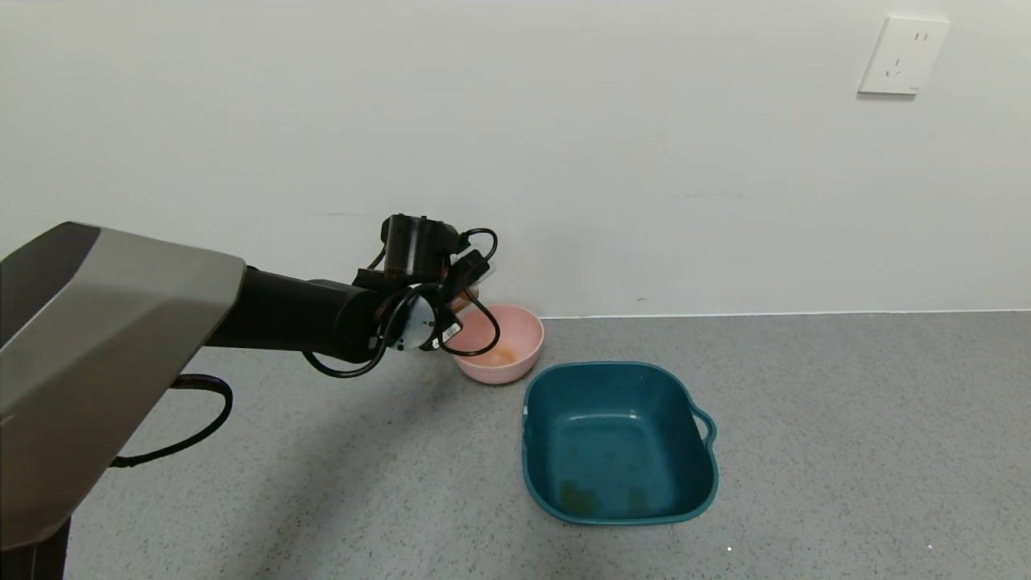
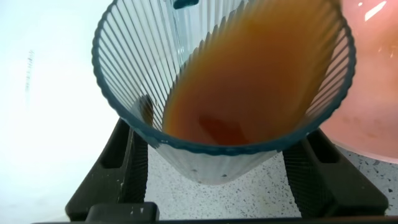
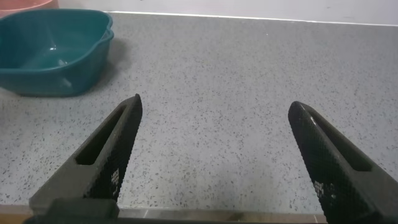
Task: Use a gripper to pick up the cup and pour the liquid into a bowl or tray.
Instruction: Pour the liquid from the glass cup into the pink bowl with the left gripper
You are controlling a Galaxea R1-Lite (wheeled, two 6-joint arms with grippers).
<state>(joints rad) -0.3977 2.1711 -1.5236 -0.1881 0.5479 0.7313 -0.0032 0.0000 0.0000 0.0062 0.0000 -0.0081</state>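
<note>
Inside cup [image 2: 211, 93], wrist-only: liquid [image 2: 242, 81] tilting toward bowl [image 2: 373, 93].

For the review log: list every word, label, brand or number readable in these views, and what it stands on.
None can be read.
Small sticker on the wrist module behind the left gripper: too small to read.
Pale marks on the right gripper fingers: too blurred to read.
Wall socket: only slot openings, no text.
Cup, pink bowl, teal tub: no markings visible.
</note>
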